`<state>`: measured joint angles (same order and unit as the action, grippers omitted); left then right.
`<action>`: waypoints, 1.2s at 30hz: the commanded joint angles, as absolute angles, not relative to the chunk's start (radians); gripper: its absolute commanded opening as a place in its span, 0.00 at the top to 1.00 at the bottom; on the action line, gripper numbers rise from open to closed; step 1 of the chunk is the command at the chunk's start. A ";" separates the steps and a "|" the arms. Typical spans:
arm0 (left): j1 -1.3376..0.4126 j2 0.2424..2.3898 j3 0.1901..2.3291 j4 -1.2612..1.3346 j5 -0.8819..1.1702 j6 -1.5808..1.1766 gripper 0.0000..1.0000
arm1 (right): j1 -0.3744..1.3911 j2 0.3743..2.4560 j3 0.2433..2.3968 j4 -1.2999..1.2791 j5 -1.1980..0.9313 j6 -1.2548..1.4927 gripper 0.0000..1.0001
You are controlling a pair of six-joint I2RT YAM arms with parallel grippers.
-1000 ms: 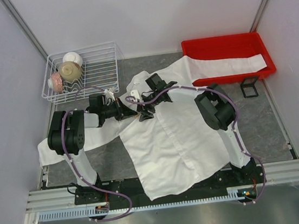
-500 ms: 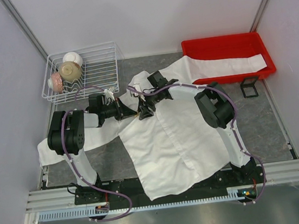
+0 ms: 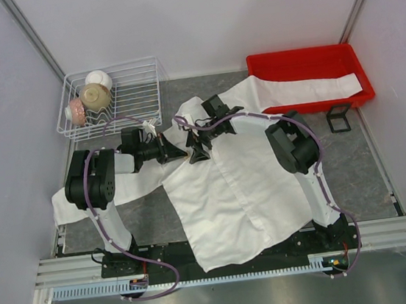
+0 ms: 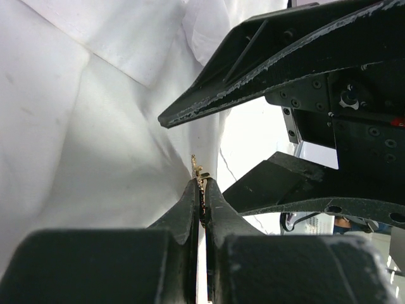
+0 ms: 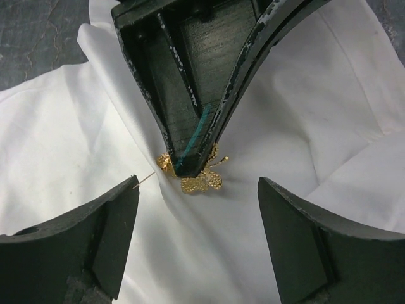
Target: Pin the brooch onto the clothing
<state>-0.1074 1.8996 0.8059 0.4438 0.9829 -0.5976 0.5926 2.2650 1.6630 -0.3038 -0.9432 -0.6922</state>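
The clothing, a white collared shirt [image 3: 237, 192], lies spread on the table, with one sleeve reaching into the red tray. The brooch [image 5: 201, 178] is a tiny gold openwork ornament lying against the shirt fabric near the collar. My left gripper [image 4: 202, 183] is shut on the brooch [image 4: 197, 168], which sticks out past its tips. A thin gold pin [image 5: 145, 178] points sideways from the brooch to the tip of one right finger. My right gripper [image 5: 197, 182] faces the left gripper [image 5: 190, 152] tip to tip, open, with a finger on each side of the brooch. From above, both grippers [image 3: 188, 152] meet by the collar.
A white wire basket [image 3: 134, 75] holding bowls stands at the back left. At the back right, the red tray [image 3: 303, 58] holds the shirt sleeve, with a small black stand [image 3: 340, 118] in front of it. Grey table [image 3: 353, 170] shows around the shirt.
My right gripper's jaws have spread wider around the brooch, and its wrist shifted slightly. The left gripper has stayed shut on the brooch in the same place.
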 commanded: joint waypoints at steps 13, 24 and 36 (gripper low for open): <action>-0.107 1.922 0.811 0.503 1.063 -0.621 0.98 | 0.583 2.134 1.519 -0.316 -0.994 -1.011 0.04; -0.107 1.921 0.808 0.525 1.083 -0.637 0.98 | 0.588 2.181 1.551 -0.147 -1.006 -0.785 0.07; -0.107 1.919 0.793 0.578 1.101 -0.676 0.98 | 0.592 2.200 1.555 -0.109 -1.022 -0.712 0.21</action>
